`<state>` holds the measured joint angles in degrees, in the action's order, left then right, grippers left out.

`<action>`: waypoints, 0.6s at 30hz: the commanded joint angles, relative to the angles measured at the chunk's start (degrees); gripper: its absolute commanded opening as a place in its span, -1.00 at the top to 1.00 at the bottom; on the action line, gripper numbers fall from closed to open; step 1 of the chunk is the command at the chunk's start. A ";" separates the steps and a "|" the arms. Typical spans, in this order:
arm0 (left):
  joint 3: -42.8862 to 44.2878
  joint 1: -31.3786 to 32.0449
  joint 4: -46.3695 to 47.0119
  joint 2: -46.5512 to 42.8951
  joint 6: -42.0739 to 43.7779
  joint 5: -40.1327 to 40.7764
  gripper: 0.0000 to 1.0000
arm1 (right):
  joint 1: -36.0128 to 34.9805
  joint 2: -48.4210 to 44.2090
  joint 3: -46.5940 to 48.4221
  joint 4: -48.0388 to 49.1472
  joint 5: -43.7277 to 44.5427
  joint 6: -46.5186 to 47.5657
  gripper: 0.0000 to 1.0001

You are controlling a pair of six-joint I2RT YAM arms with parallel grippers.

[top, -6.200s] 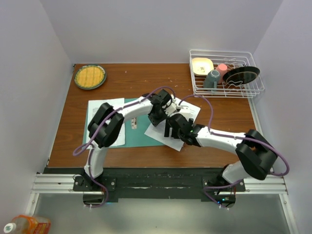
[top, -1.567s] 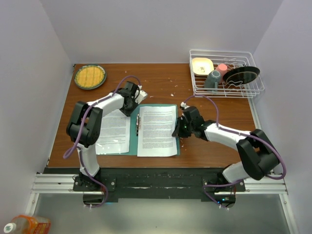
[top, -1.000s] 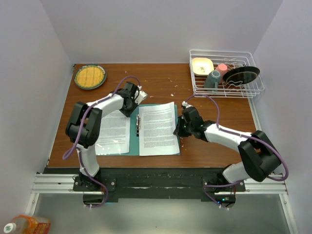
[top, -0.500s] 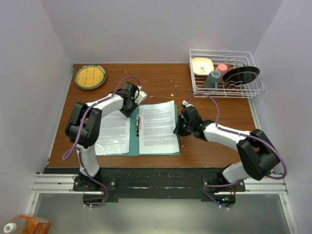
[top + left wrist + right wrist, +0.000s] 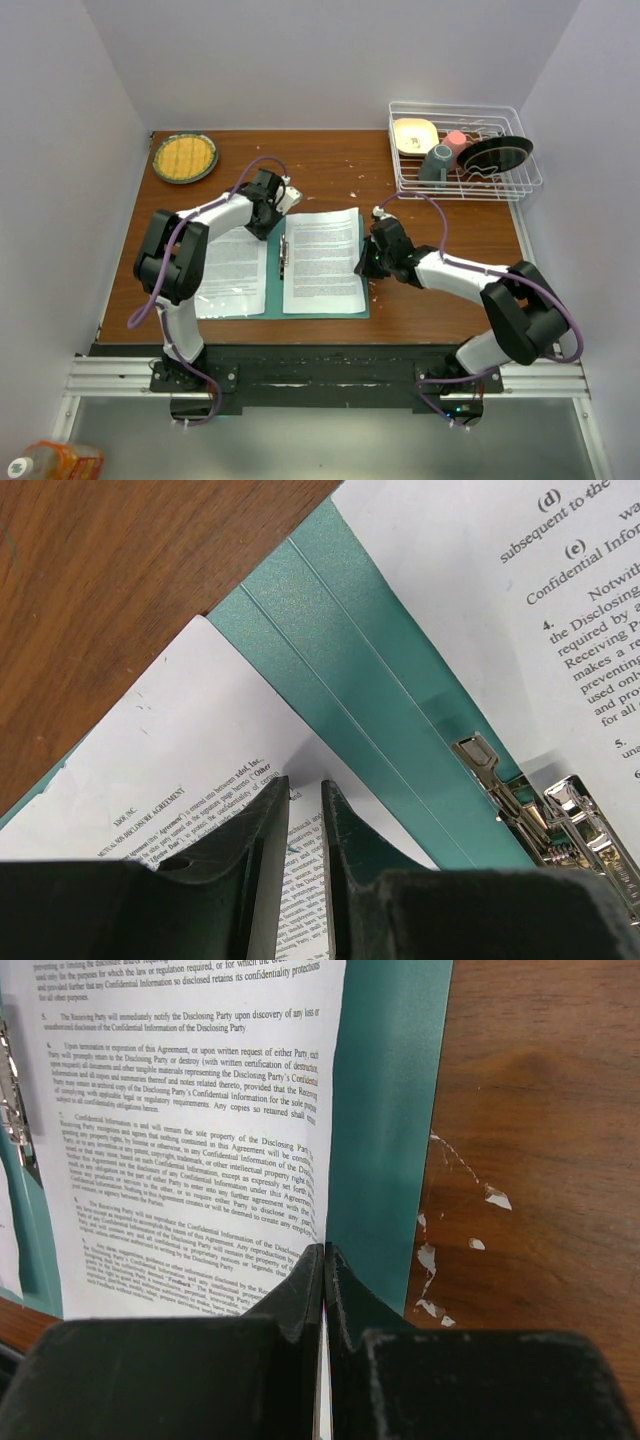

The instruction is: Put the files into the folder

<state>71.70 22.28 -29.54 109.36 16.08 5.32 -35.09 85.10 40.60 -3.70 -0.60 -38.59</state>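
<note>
Top external: teal folder (image 5: 273,290) open on wooden table (image 5: 330,170); files (image 5: 322,262), one printed sheet per half.
Left wrist: left gripper (image 5: 305,785) narrowly parted over the left sheet's corner; cannot tell if it grips.
Right wrist: right gripper (image 5: 322,1250) pressed together, pinching the right sheet's edge.

The left gripper (image 5: 305,790) has its dark fingers (image 5: 268,825) a little apart above a printed sheet (image 5: 180,780). Just beside lies the teal folder (image 5: 350,650) with its metal clip (image 5: 545,815), then a second printed sheet (image 5: 520,580). The wooden table (image 5: 120,580) shows at the upper left.
</note>
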 commanded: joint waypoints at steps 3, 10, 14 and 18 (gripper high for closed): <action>-2.36 0.13 -4.12 0.42 0.36 -2.16 0.51 | -0.15 0.68 2.12 0.72 0.07 0.00 0.55; -2.27 0.22 -4.21 0.15 0.45 -1.81 0.51 | -0.15 -0.37 2.55 -2.44 2.62 0.62 -0.34; -2.36 0.22 -4.39 -0.02 0.45 -1.63 0.51 | -0.15 -3.09 3.69 -6.39 4.29 1.15 -0.38; -2.44 0.22 -4.39 -0.38 0.54 -1.63 0.51 | -0.15 -6.42 5.36 -9.74 6.84 1.58 -0.37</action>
<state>71.44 22.28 -29.61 109.12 16.10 5.30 -35.09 83.68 42.35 -9.45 2.33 -38.09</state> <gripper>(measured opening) 0.247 0.689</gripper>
